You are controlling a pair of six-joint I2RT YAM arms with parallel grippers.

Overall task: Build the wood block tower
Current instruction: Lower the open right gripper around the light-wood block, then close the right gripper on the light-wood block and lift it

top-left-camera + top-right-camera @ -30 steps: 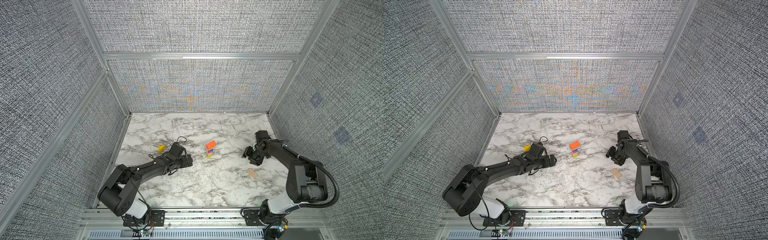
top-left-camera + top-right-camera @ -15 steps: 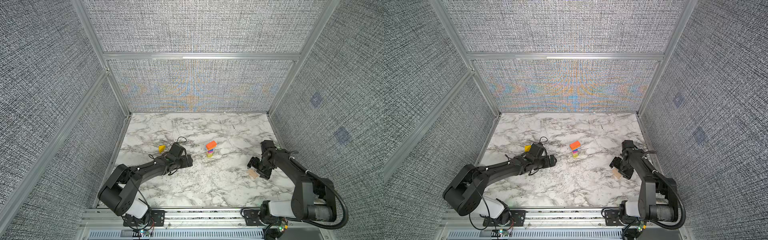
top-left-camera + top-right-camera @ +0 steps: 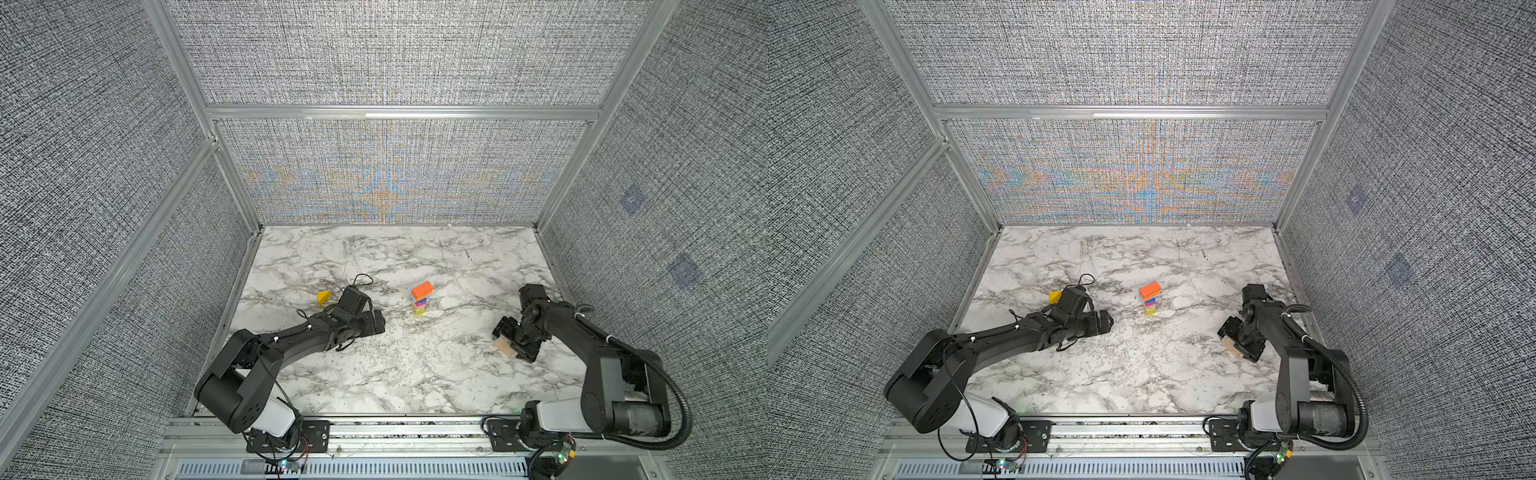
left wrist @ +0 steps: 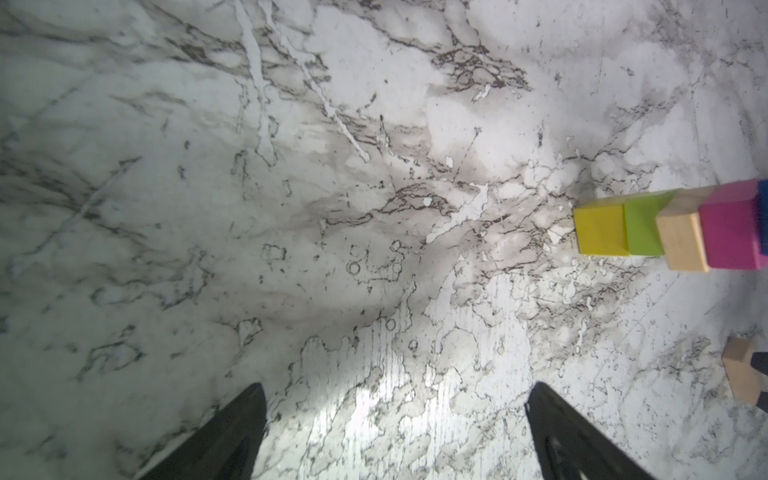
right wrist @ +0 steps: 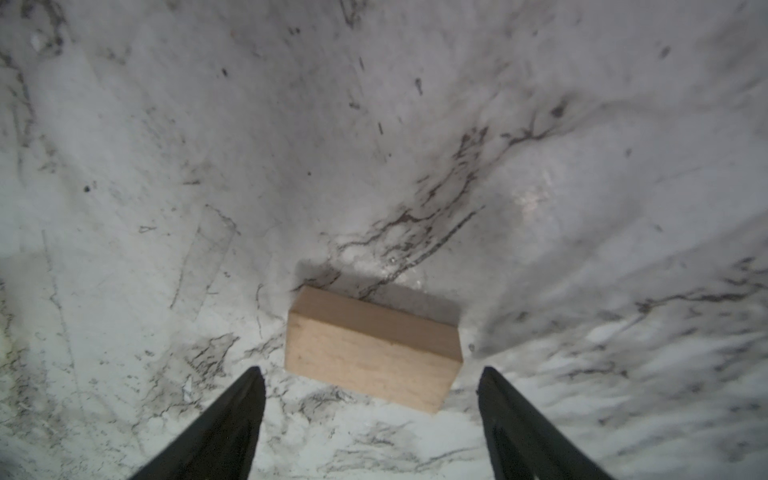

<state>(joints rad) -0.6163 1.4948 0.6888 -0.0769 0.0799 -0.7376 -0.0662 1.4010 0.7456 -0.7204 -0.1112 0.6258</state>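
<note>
In both top views the tower [image 3: 422, 298] stood mid-frame on the marble table [image 3: 415, 374], with the orange slab [image 3: 422, 289] uppermost. At lower right the right gripper [image 3: 512, 338] gaped astride the plain plank [image 3: 504, 346], clasping nothing. The left gripper [image 4: 397, 384], left of centre, was spread wide and empty, and the yellow wedge [image 3: 323, 297] lay to its upper left.

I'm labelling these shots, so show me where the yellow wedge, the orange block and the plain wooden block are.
yellow wedge [image 3: 323, 297]: a top view, on its yellow face.
orange block [image 3: 422, 289]: a top view, on its top face.
plain wooden block [image 5: 370, 357]: right wrist view, on its larger visible face.
</note>
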